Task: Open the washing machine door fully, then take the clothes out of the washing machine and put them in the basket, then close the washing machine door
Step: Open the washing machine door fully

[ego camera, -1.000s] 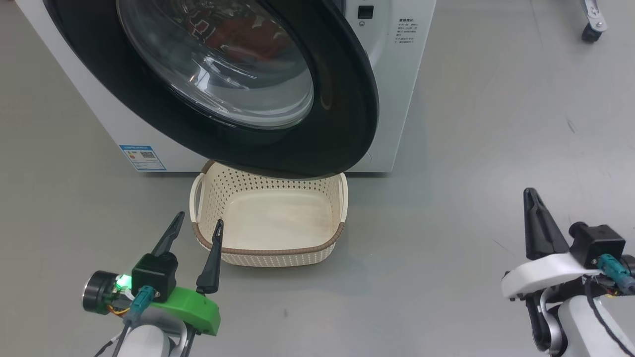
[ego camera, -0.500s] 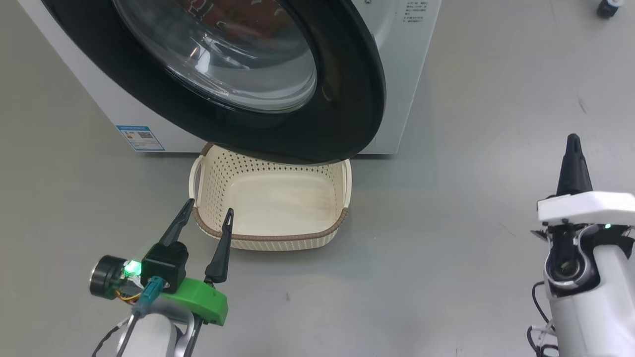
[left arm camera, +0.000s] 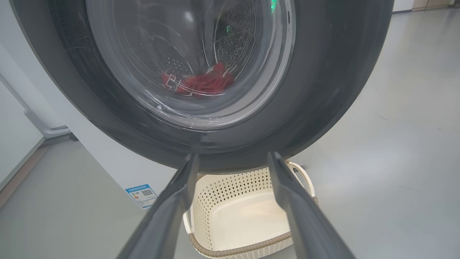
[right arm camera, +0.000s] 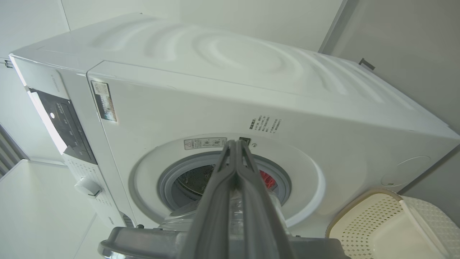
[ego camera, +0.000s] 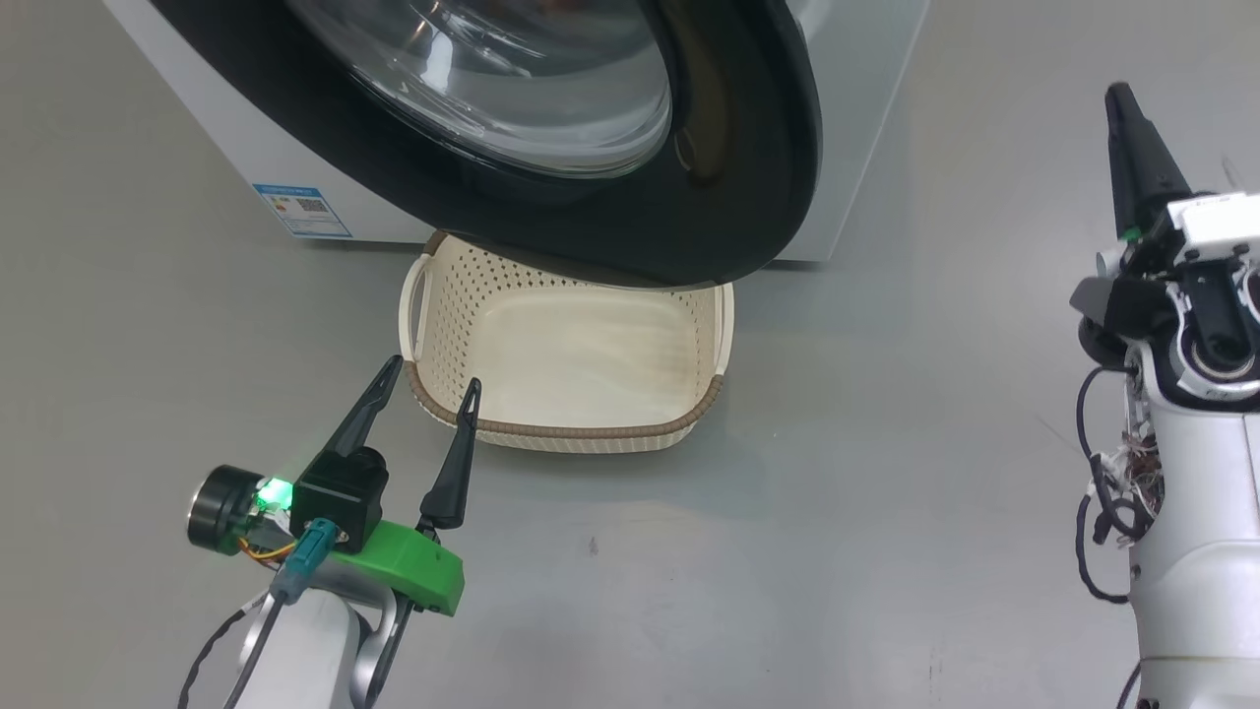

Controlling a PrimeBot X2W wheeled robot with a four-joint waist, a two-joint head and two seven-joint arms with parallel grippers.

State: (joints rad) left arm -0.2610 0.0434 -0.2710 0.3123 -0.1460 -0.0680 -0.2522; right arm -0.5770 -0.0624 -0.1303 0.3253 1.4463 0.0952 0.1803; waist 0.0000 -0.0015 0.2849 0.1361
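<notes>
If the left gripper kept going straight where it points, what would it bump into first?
Probably the washing machine door, at its lower black ring over the basket. Depth from the left gripper is unclear.

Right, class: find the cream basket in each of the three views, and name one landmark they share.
Head view: basket at centre, far edge under the washing machine door.
Left wrist view: basket at bottom centre, below that door.
Right wrist view: basket in the lower right corner.
Shared landmark: the washing machine door.
</notes>
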